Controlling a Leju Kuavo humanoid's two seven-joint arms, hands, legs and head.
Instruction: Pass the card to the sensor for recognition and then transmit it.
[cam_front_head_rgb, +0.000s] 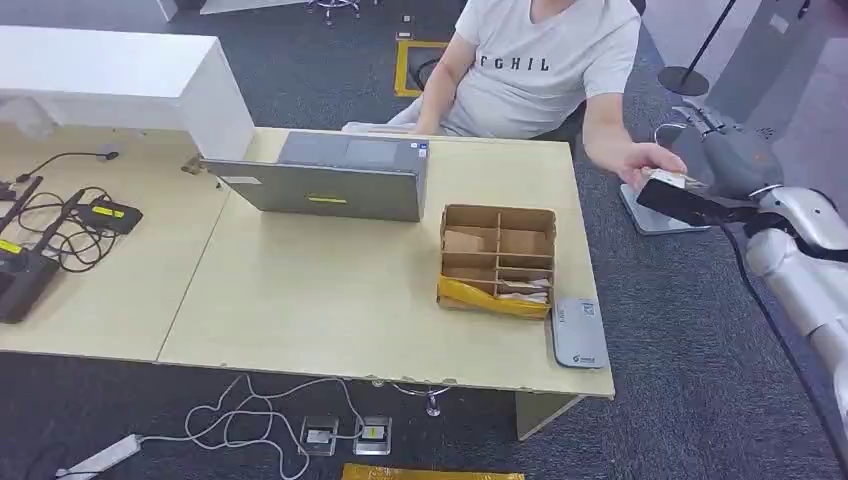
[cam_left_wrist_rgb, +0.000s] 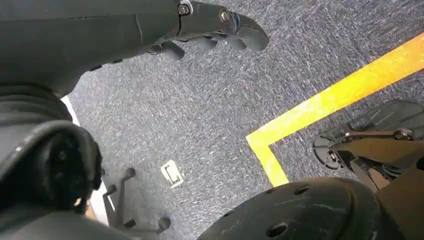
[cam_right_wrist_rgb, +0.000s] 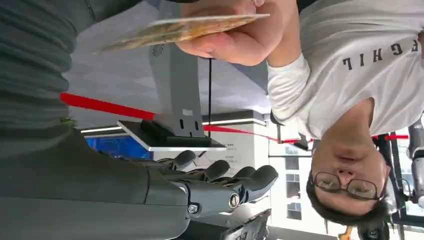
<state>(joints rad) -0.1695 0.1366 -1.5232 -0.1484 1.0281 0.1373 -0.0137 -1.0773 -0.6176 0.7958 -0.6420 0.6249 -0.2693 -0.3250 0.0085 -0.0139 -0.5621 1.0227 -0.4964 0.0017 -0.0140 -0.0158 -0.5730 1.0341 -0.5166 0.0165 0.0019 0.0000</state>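
Card sits pinched in the person's hand at two o'clock, beside the right hand, whose fingers are released for transfer; left hand hangs open, empty.

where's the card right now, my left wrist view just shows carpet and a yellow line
observer: a person's hand holds the card, beyond the table edge, over the carpet

operator: is the right robot hand gripping it

observer: no, the right robot hand has its fingers stretched out, apart from the card

operator: anything like a sensor on the table

observer: a flat grey device lies at the near corner, beside a cardboard box
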